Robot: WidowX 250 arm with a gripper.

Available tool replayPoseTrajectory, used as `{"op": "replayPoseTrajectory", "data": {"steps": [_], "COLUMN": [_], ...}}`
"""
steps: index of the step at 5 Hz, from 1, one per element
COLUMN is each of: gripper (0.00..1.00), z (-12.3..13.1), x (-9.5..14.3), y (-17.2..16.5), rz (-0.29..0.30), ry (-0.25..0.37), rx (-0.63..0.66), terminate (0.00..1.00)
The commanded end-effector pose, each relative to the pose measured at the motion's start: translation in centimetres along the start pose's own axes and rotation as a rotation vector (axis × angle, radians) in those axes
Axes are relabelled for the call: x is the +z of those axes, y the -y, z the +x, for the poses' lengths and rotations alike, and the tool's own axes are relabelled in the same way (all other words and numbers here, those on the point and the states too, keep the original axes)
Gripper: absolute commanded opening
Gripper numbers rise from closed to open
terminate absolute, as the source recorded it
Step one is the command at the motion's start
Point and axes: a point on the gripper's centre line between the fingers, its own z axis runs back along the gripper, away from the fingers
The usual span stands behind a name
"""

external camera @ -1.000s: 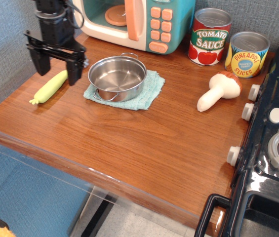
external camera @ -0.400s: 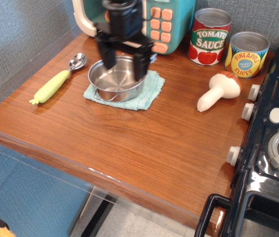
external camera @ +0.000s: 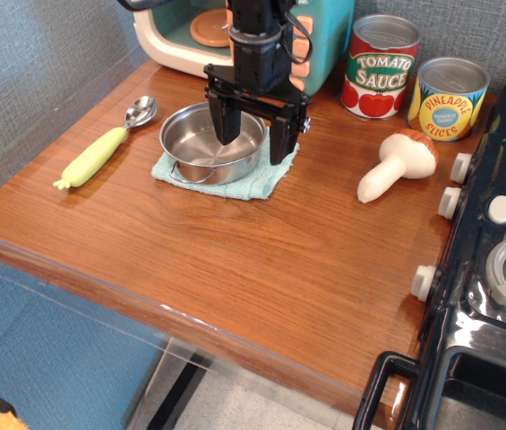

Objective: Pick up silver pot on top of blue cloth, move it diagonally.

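Observation:
The silver pot [external camera: 201,146] stands on the pale blue cloth [external camera: 254,183] at the back left of the wooden counter. My gripper [external camera: 254,148] is open and straddles the pot's right rim: one finger [external camera: 227,124] is inside the pot, the other finger [external camera: 281,139] is outside over the cloth. I cannot tell whether the fingers touch the rim. The pot's right handle is hidden behind the gripper.
A yellow-handled spoon [external camera: 102,150] lies left of the pot. A toy microwave [external camera: 181,31] stands behind it. A tomato sauce can [external camera: 380,67], a pineapple can [external camera: 450,98] and a toy mushroom [external camera: 398,164] are at the right. A toy stove [external camera: 494,269] fills the right edge.
The gripper has moved from the far left, over the spoon, rightward across the pot to its right rim and has come lower. The pot and cloth have not moved.

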Motion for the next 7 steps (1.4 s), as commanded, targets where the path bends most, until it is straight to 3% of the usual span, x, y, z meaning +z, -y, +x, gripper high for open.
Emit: {"op": "replayPoseTrajectory", "data": {"steps": [1,3,4,5,6,7], "gripper": [0.0,0.0,0.0,0.0,0.0,0.0], "z": [0.2,-0.2,-1.0,-3.6,-7.0,-10.1], "x": [0.9,1.7,3.5,6.6,7.5,6.7], "y": [-0.4,-0.4,-0.5,0.6,2.5,5.5], "rz": [0.036,0.031,0.023,0.023,0.01,0.017], "ry": [0.045,0.062,0.097,0.146,0.156,0.13], "rx": [-0.016,-0.029,-0.049,-0.098,-0.161,-0.251], "terminate": [0.0,0.0,0.0,0.0,0.0,0.0]}}
